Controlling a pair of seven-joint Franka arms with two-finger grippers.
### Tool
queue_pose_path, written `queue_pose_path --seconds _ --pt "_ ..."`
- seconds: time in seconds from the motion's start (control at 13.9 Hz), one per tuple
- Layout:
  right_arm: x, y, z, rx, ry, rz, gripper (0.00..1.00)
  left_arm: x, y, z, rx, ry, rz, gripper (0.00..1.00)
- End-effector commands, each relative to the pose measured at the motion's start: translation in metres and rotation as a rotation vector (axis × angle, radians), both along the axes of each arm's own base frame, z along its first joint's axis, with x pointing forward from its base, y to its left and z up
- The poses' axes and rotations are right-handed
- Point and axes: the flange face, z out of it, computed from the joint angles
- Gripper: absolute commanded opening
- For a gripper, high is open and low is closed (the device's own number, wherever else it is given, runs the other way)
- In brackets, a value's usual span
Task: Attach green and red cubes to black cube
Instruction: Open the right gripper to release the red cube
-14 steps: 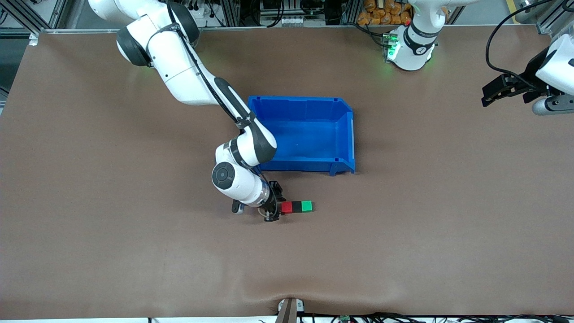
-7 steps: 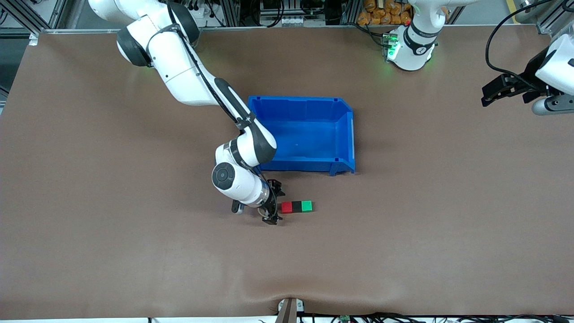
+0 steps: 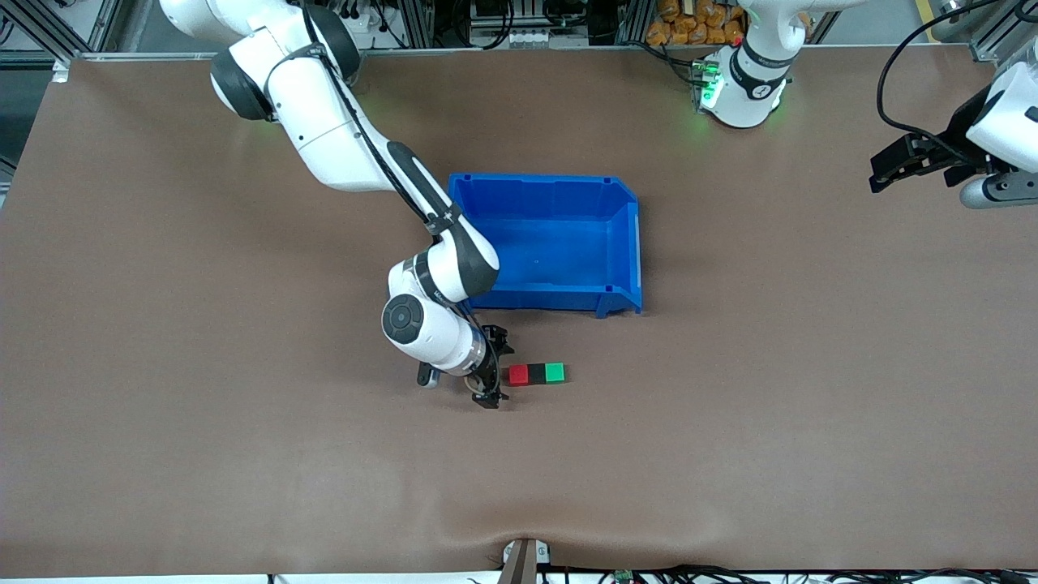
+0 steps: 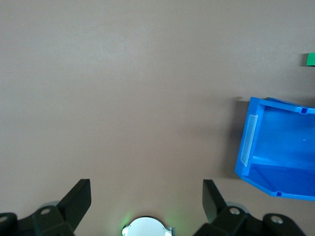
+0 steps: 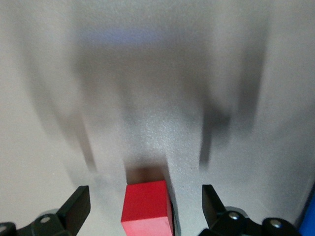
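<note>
Red cube, black cube and green cube touch in a row; right gripper, released, at red's nine o'clock; left gripper waits, spread.

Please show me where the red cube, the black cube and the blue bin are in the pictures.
red cube (image 3: 518,374): front view, on its top face.
black cube (image 3: 536,373): front view, on its top face, between the red and green ones.
blue bin (image 3: 553,300): front view, on its wall nearest the cubes.
</note>
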Motion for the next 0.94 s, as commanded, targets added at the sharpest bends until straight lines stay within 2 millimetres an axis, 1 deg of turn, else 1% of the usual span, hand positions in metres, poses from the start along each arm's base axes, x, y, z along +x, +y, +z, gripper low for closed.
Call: queue_pose_path --seconds 0.0,0.07,0.22,0.5,0.58,0.79,0.86 --pt "0.008 -0.005 0.007 0.015 0.0 -0.019 1.0 -0.005 -0.001 0.003 -0.006 -0.001 0.0 1.0" --pt "0.01 -0.008 0.008 0.016 0.001 -0.025 1.0 -0.005 -0.001 0.003 -0.006 -0.001 0.0 1.0" --pt "0.012 -0.008 0.02 0.016 -0.011 -0.022 1.0 -0.004 0.0 0.003 -0.006 -0.001 0.002 1.0" --pt "0.02 -0.02 0.023 0.021 -0.011 -0.043 1.0 -0.005 0.0 0.003 -0.006 -0.003 0.002 1.0" --pt "0.024 -0.025 0.028 0.024 -0.016 -0.048 1.0 -0.005 0.0 0.003 -0.006 -0.001 0.002 1.0" --pt "0.03 -0.041 0.031 0.015 0.022 -0.049 1.0 -0.005 0.0 0.003 -0.006 -0.003 0.002 1.0" --pt "0.031 -0.042 0.032 0.009 0.017 -0.043 1.0 -0.005 0.0 0.003 -0.006 -0.001 0.002 1.0"
